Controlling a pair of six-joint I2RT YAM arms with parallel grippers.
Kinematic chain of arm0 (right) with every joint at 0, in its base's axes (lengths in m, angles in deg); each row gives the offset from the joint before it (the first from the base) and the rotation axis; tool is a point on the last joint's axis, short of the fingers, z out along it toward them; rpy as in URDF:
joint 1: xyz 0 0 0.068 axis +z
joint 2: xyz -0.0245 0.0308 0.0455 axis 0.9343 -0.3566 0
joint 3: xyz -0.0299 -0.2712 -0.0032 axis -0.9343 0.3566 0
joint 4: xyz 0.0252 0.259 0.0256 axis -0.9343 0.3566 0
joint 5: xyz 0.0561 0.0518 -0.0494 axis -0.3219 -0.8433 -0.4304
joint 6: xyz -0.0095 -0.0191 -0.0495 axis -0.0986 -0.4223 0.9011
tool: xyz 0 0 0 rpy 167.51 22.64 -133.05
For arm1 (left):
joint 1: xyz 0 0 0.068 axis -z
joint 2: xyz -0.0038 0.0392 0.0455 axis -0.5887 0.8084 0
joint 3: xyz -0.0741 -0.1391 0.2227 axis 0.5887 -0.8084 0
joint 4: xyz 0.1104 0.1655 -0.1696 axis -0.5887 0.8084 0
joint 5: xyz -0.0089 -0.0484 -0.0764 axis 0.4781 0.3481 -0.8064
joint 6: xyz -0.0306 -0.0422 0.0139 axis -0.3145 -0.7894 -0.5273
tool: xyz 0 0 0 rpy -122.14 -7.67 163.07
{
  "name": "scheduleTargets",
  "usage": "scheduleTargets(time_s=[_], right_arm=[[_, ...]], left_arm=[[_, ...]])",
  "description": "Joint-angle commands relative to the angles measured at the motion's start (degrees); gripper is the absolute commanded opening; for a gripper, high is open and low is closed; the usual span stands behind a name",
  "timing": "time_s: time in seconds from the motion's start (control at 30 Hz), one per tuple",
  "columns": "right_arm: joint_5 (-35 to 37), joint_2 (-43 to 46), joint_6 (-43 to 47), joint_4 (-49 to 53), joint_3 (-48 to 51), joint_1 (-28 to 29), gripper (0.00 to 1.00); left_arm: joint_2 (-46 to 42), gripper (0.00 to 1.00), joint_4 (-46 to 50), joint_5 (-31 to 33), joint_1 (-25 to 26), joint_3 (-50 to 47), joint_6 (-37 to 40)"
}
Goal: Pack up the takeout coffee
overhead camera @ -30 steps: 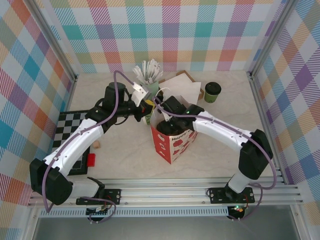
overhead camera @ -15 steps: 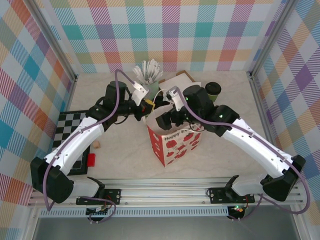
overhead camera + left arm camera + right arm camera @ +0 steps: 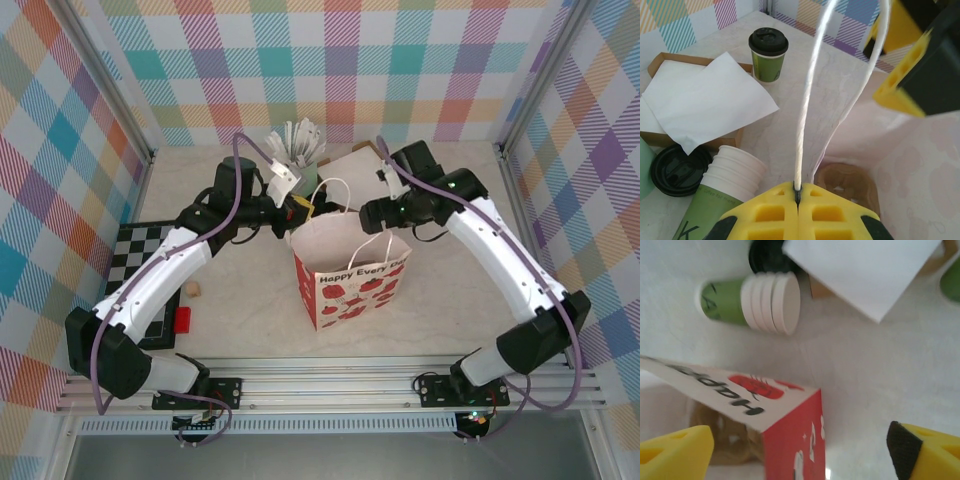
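- Right gripper (image 3: 797, 452) has risen out of the white paper gift bag printed with red apples (image 3: 350, 272) and drawn back toward the far side. The bag, which was leaning, now stands upright with its mouth open.
- The dark green paper takeout coffee cup with a round black plastic lid (image 3: 768, 54) stands upright on the table beyond the tray, well apart from the bag and not yet packed.
- The right gripper's yellow fingers are spread wide and hold nothing.
- The left gripper (image 3: 798, 194) is pinched fully closed on the bag's thin white string handle (image 3: 807, 100), holding the mouth up.
- Step in hand, as I judge it: the right arm goes to fetch the coffee. It must close around the cup's body, keep it level, and lower it through the mouth past the handle.
- A pale brown round thing (image 3: 847, 182) lies in the bottom of the bag.
- A white paper sheet (image 3: 705, 100) rests on a brown cardboard tray (image 3: 660, 62), with a toppled stack of cream cups (image 3: 772, 302) just beside it.
- The table (image 3: 250, 310) is pale and marbled, with bright plaid walls (image 3: 420, 60) around it.
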Motion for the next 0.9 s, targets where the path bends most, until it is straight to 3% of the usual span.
scheduleTargets(time_s=[0.0,0.13,0.33,0.43,0.57,0.8,0.87], right_arm=[[-0.5,-1.0,-2.3,8.6,-1.6,0.1,0.83],[-6.8,0.5,-3.3,6.7,-0.1,0.1,0.7],[-12.6,6.0,-7.2,2.2,-2.8,0.1,0.9],[-8.5,12.1,-10.6,-3.4,-0.9,0.0,0.95],[-2.4,19.8,-15.8,-7.9,3.1,-4.0,0.99],[-5.4,17.9,-12.8,1.1,4.5,-9.6,1.0],[-10.2,16.0,-10.9,1.6,5.4,-9.6,0.99]], left_arm=[[0.2,0.0,0.5,-1.3,-0.4,1.7,1.0],[-0.1,0.0,0.5,-1.3,-0.4,1.8,1.2],[-0.4,0.0,0.8,-0.7,-0.4,1.6,1.5],[-0.5,0.0,1.1,-0.7,-0.4,1.7,1.5],[-0.8,0.0,1.3,-1.1,-0.4,1.6,1.5],[-0.7,0.0,1.5,-1.6,-0.4,1.7,1.5],[-0.5,0.0,1.7,-1.8,-0.4,2.0,1.3]])
